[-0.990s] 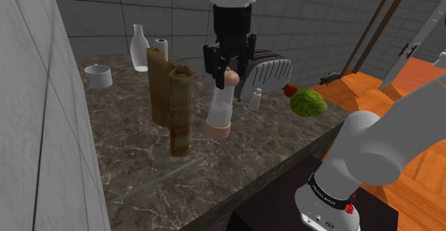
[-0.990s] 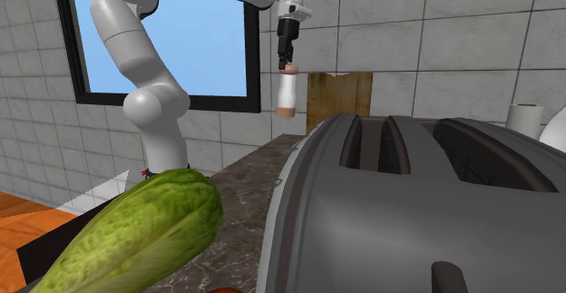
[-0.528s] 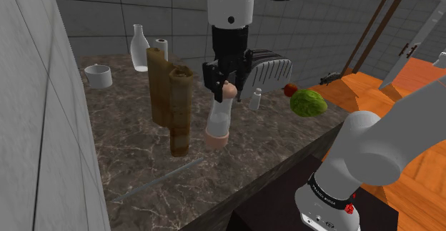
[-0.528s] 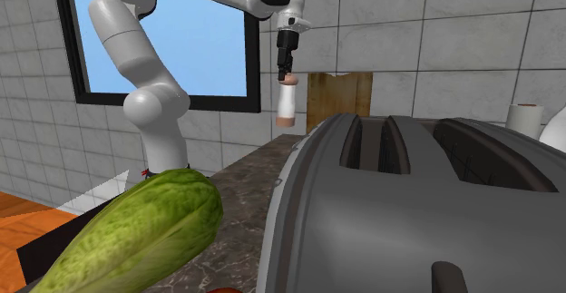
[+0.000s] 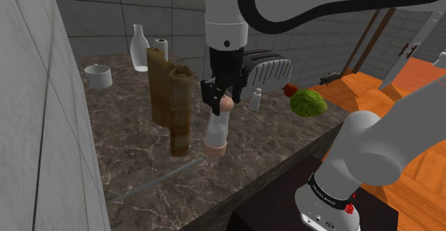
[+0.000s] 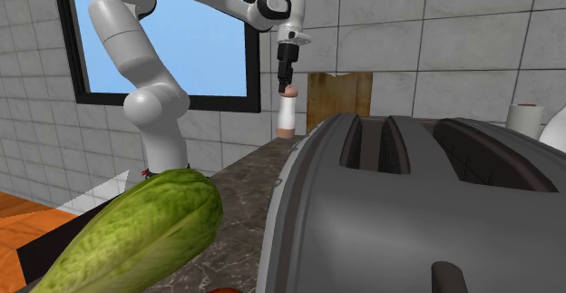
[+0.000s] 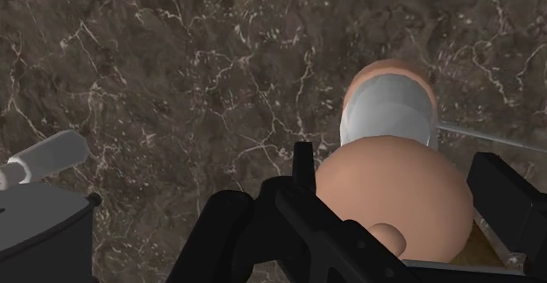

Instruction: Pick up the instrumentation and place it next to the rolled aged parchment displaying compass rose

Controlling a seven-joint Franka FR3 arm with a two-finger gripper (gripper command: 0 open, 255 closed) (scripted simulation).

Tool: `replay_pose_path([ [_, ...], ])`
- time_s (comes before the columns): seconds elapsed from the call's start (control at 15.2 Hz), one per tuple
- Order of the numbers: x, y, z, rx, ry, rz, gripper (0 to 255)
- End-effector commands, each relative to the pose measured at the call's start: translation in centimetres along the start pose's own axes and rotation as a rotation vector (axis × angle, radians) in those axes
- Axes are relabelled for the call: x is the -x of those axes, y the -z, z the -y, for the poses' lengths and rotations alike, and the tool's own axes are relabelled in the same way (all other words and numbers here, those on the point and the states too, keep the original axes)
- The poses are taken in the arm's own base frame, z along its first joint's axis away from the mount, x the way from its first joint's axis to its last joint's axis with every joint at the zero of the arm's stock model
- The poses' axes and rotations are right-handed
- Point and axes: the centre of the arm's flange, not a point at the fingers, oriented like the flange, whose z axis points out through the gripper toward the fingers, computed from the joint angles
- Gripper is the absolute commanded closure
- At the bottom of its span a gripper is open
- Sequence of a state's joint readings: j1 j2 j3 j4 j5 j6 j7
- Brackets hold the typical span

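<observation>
We've got the black jaws clamped tight on the peach knob topping the white cylindrical instrument with a peach flared foot. That's why it hangs straight down, foot first, which looks handy for standing it upright. It's low over the dark marbled stone worktop, just beside the upright brown rolled parchment, on the side facing the worktop's robot-side edge. We can't tell if the foot touches. We reckon it just needs lowering and releasing, minding the roll.
</observation>
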State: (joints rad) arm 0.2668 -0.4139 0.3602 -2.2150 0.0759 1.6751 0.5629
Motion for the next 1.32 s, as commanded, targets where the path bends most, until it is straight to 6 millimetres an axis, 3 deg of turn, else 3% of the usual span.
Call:
replay_pose_path([
  [0.0, 0.0, -1.1, 0.2, 0.0, 0.0, 0.0, 255],
  [0.53, -0.4, -5.3, 0.8, 0.0, 0.0, 0.0, 255],
  [1.06, -0.4, -5.4, 0.8, 0.0, 0.0, 0.0, 255],
  [1.12, -0.4, -5.4, 0.8, 0.0, 0.0, 0.0, 0],
  [1.25, -0.4, -5.4, 0.8, 0.0, 0.0, 0.0, 0],
])
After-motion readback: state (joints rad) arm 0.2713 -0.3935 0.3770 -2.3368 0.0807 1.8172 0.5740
